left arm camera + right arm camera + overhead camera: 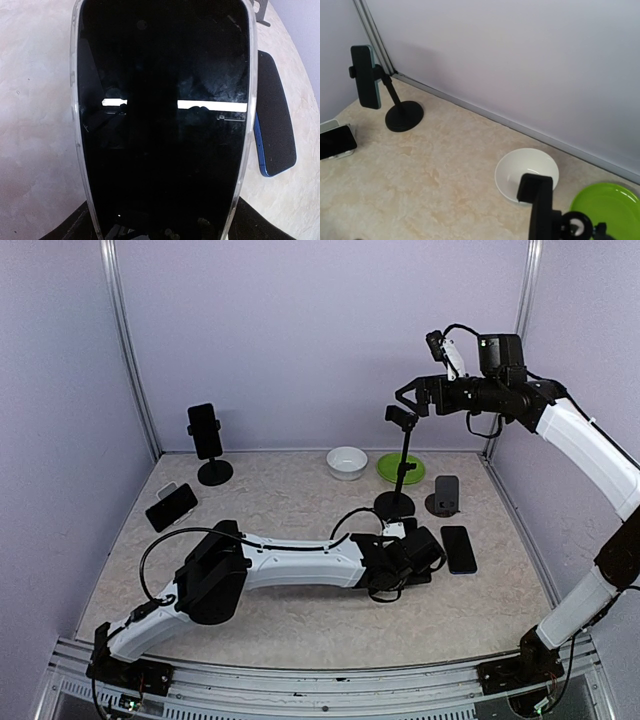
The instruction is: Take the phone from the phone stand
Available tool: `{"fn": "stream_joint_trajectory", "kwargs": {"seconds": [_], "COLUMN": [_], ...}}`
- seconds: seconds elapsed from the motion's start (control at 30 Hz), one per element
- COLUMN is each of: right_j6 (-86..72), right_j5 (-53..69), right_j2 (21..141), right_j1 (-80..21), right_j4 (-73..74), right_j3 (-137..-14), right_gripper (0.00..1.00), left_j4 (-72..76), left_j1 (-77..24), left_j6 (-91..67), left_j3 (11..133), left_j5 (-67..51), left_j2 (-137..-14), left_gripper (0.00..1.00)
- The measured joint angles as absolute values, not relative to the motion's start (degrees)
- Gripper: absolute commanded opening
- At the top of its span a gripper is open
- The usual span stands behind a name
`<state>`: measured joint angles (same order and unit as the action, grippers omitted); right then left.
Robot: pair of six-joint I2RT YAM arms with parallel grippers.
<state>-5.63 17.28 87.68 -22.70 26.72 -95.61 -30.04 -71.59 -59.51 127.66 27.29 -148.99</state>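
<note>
The phone (165,125) is off the phone stand (402,455). It sits low at the table (300,630), right of centre, between the left gripper's fingers. The left wrist view shows its black screen in a clear case facing up at the camera and filling most of the frame. Its long axis runs from the near edge of the table toward the back wall, roughly parallel to a blue-edged phone (275,125) lying flat just to its right. The 2 do not touch. The left gripper's fingers (255,225) are open around the phone's 2 long edges near its near end. Whether the phone's back rests on the table cannot be told.

The phone stand stands upright behind it, its clamp at the top holding nothing. The right gripper (408,398) hangs in the air just beside that clamp, jaws spread wide with nothing between them.

Far left at the back, a second stand (214,470) holds a 3rd phone (205,430) upright. A white bowl (347,462) and a green plate (388,466) sit by the back wall.
</note>
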Motion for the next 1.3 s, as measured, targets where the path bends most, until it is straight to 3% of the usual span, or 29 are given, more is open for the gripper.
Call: {"fn": "stream_joint_trajectory", "kwargs": {"seconds": [0.07, 0.53, 0.9, 1.3], "right_j6": [-5.6, -5.4, -5.3, -4.4], "right_j5": [17.3, 17.7, 18.0, 18.6], "right_j2": [87.7, 88.4, 88.7, 88.8], "right_j1": [-22.7, -22.7, -22.7, -21.9], "right_j4": [26.7, 27.6, 28.1, 28.5], "right_j3": [-95.6, -98.3, -100.6, -100.7], "right_gripper": [0.99, 1.0, 1.0, 1.0], "left_j4": [-29.5, -23.9, -22.0, -25.0], "left_j1": [-71.4, -68.8, -63.9, -56.1], "left_j6": [-59.0, -56.0, -53.0, -46.6], "left_j3": [127.7, 124.4, 114.7, 95.5], "left_j5": [27.2, 28.4, 29.5, 33.2], "left_j2": [-149.0, -145.9, -130.3, -106.9], "left_gripper": [0.98, 0.99, 0.99, 0.99]}}
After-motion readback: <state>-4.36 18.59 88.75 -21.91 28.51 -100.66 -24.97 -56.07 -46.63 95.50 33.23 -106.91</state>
